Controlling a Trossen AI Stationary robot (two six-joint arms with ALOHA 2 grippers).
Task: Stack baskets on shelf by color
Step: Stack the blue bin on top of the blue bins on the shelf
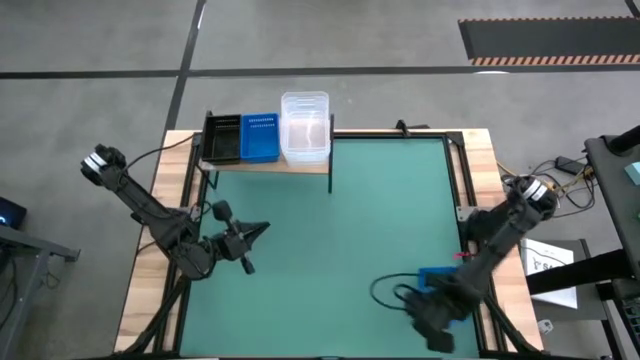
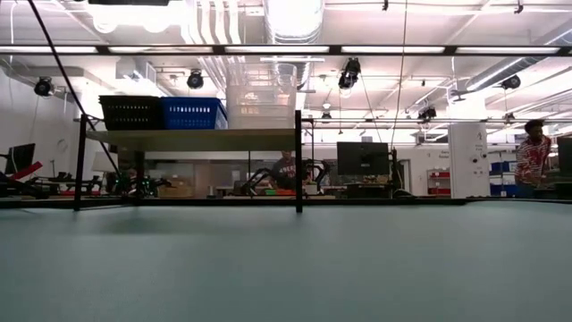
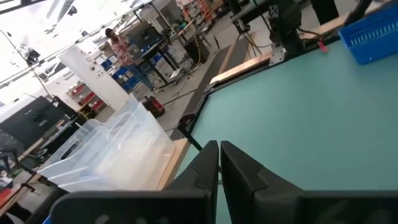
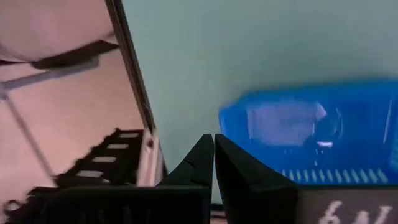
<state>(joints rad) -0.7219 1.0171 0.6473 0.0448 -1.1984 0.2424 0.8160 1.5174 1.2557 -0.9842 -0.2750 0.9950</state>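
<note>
**Three stacks on the shelf, one blue basket down by the right arm**

The shelf [image 1: 268, 163] stands along the far edge of the green table [image 1: 340, 230], toward its left side. On it, side by side, sit a black basket stack [image 1: 221, 139], a blue basket stack [image 1: 260, 137] and a clear basket stack [image 1: 305, 126]. From table height the clear stack [image 2: 261, 105] rises higher than the black [image 2: 130, 113] and blue [image 2: 192, 113] ones beside it, all three resting on the board [image 2: 192, 139]. How many baskets make up each stack I cannot tell.

One more blue basket [image 1: 436, 275] lies on the table near the front right corner, just beside the right arm. In that arm's own camera the loose blue basket [image 4: 311, 134] shows to the right of the fingertips. The right gripper [image 4: 214, 158] has its fingers pressed together, holding nothing, and hangs just beside the basket near the table's edge rail.

The left gripper [image 1: 258, 231] waits over the left half of the table, in front of the shelf and well apart from it. Its fingers [image 3: 205, 163] are also pressed together and empty, pointing across the mat with the clear stack [image 3: 109, 146] off to one side.

A person in a patterned top [image 2: 534, 159] stands in the room beyond the table.
</note>
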